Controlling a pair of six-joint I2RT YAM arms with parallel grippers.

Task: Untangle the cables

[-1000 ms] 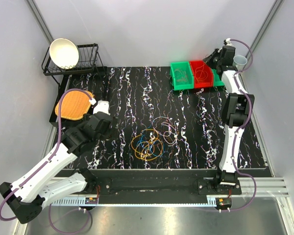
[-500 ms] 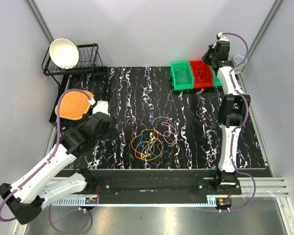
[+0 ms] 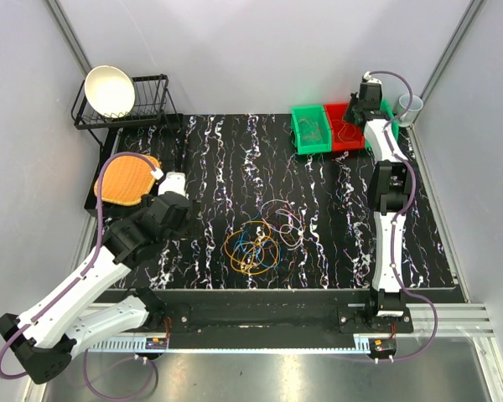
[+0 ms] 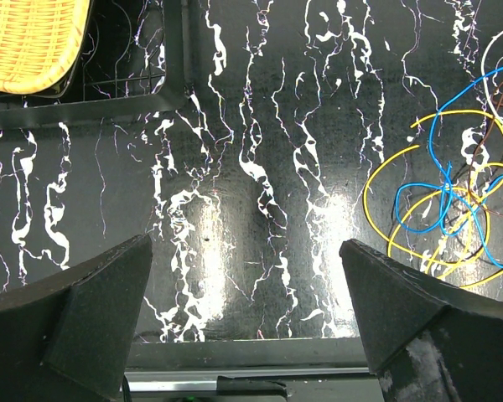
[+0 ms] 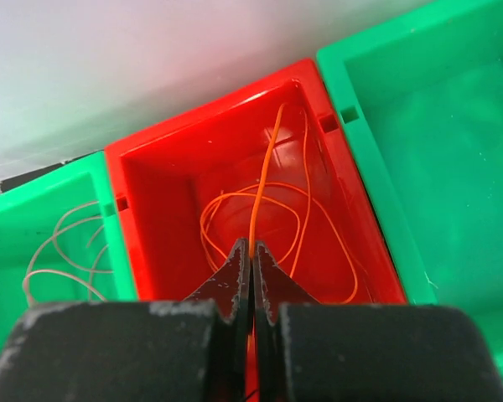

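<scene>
Cables (image 3: 251, 247): thin, tangled wire loops

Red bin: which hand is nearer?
Right. The right hand is directly above the red bin, shut on an orange cable trailing into it. The left hand is open, far away over the table beside the tangled cables.

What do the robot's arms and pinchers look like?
The left arm and right arm are long white tubes with chunky black joints. A thin purple hose loops along each one. Each arm ends in two black, wedge-shaped fingers: the left gripper and the right gripper.
</scene>
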